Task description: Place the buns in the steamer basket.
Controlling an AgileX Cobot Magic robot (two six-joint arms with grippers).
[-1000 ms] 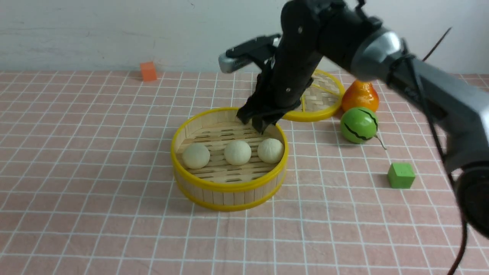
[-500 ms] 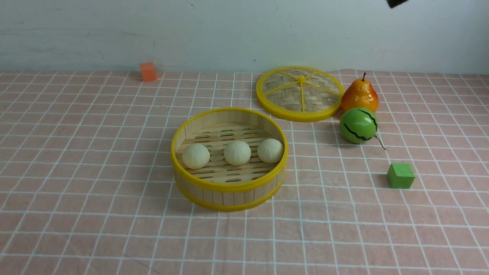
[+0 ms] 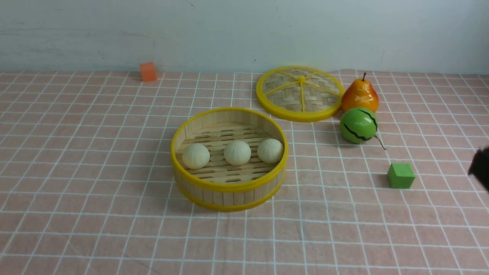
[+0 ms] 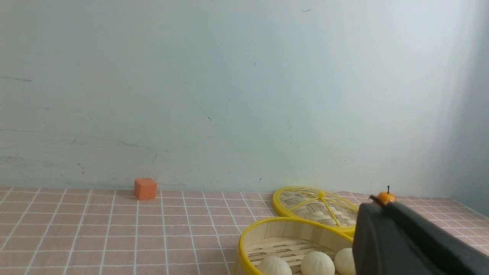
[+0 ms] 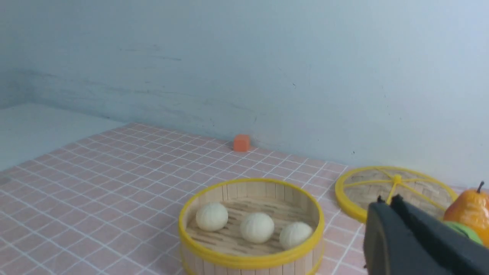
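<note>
The steamer basket [image 3: 228, 186] stands mid-table with three cream-white buns in a row on its slatted floor: left [image 3: 195, 156], middle [image 3: 237, 152], right [image 3: 270, 150]. The basket shows in the right wrist view [image 5: 250, 262] with all three buns [image 5: 256, 227], and partly in the left wrist view [image 4: 267, 226]. My left gripper [image 4: 376, 203] is shut and empty, back from the basket. My right gripper [image 5: 387, 199] is shut and empty, off to the basket's right. Only a dark bit of the right arm [image 3: 482, 168] shows in the front view.
The flat woven lid [image 3: 300, 93] lies behind the basket to the right. An orange pear [image 3: 360, 95] and a green striped melon [image 3: 358, 125] sit next to it. A green cube [image 3: 400, 175] is at the right front, an orange cube [image 3: 148, 71] by the back wall.
My right arm, which hung over the basket's far rim a second ago, has pulled up and away to the right edge. The buns and the basket have not moved.
</note>
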